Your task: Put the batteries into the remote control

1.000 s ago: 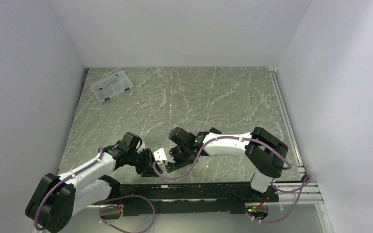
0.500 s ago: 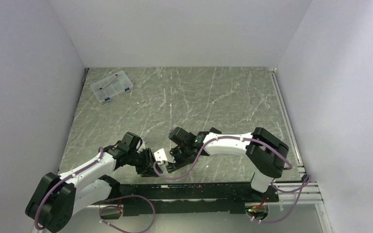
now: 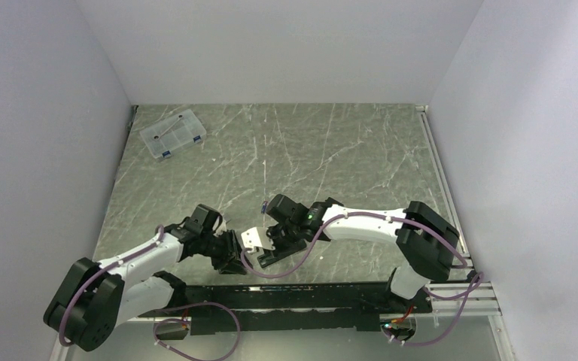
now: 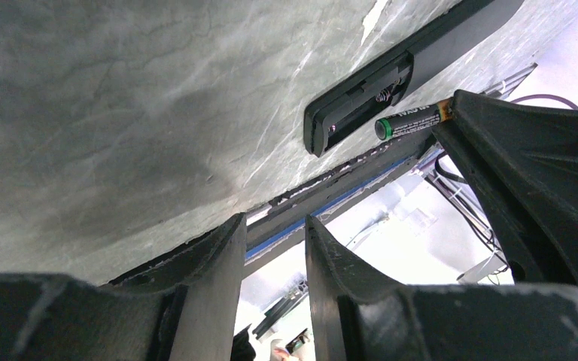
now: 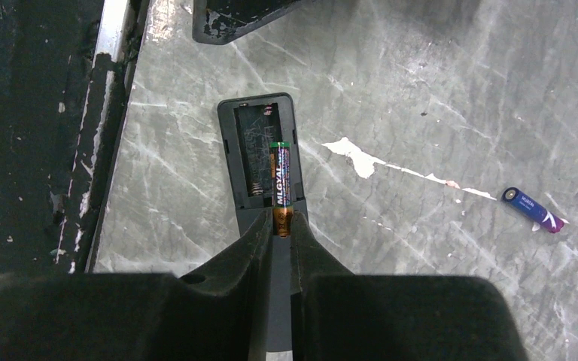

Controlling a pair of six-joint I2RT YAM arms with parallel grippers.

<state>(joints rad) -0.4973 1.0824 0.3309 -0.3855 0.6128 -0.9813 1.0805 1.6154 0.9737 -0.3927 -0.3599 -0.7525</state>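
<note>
My right gripper pinches the battery by its gold end | aimed 12 o'clock over the remote bay, to seat it.

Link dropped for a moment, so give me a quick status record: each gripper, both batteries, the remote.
right gripper: shut on gold-ended battery, pinching its gold end
gold-ended battery: over the open compartment of the remote control, apparently not seated
remote control: flat on table, no cell seated in it
blue battery: loose on table, apart from remote control
left gripper: open, nothing between its fingers
</note>
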